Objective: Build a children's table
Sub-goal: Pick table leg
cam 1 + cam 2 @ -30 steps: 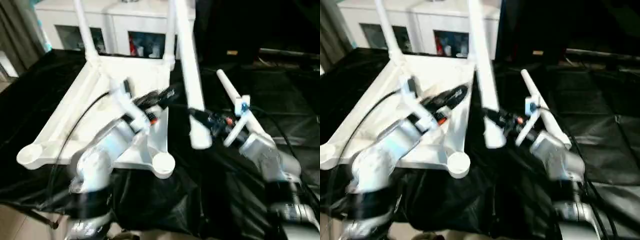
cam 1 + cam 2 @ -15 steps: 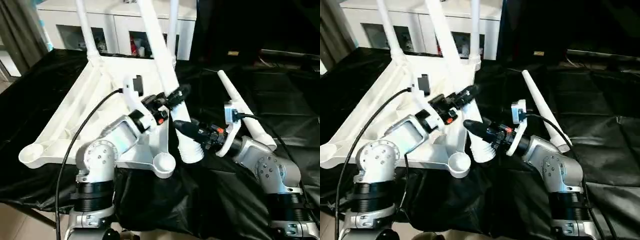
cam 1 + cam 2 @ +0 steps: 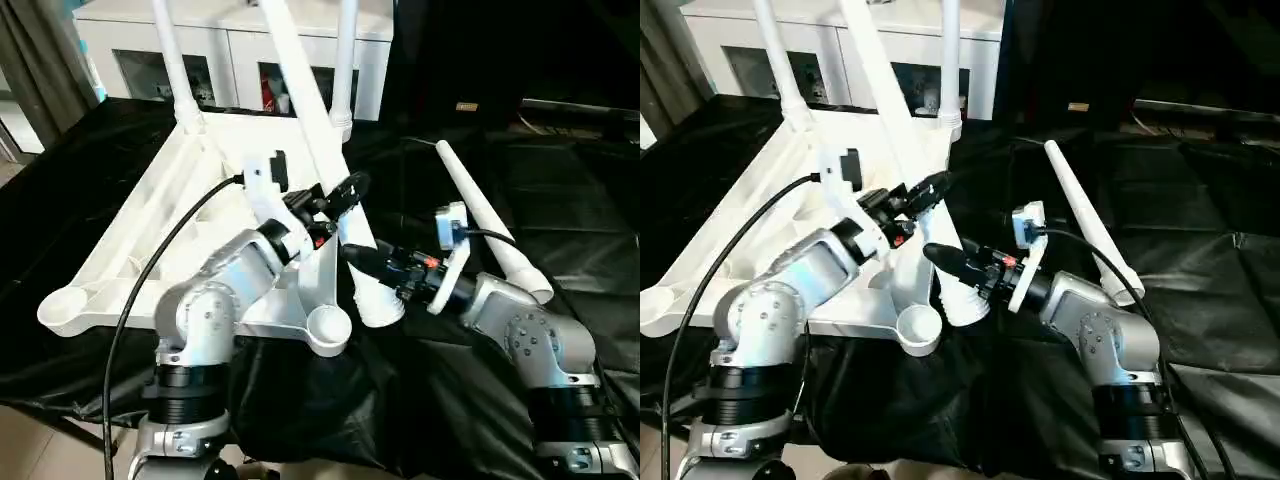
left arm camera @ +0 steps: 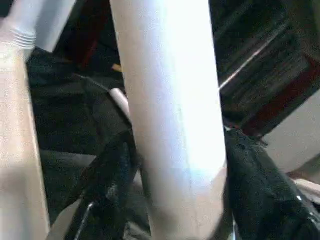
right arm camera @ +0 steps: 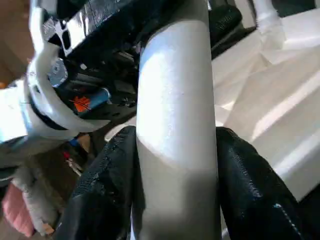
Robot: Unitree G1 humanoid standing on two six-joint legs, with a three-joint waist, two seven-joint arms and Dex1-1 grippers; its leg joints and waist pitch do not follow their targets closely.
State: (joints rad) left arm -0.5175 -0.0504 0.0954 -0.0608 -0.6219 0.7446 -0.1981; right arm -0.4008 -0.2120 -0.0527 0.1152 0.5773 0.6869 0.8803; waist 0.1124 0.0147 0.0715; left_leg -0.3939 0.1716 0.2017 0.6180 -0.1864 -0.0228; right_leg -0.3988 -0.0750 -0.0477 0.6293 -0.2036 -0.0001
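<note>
Black cloth (image 3: pixel 560 180) covers the work surface, with a white cabinet (image 3: pixel 230 45) behind at 12 o'clock. On the cloth the white table top (image 3: pixel 150 240) lies upside down, two legs (image 3: pixel 170 60) standing in its far corner sockets. A third leg (image 3: pixel 310 130) leans up toward 11 o'clock, its wide end just at 3 o'clock of the near empty socket (image 3: pixel 327 330). Both grippers clamp this leg: left gripper (image 3: pixel 345 195) higher, right gripper (image 3: pixel 362 262) near its base. A fourth leg (image 3: pixel 485 215) lies loose on the cloth at 3 o'clock.

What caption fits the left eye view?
Both grippers hold a white leg beside the upturned table top; another leg lies aside.
</note>
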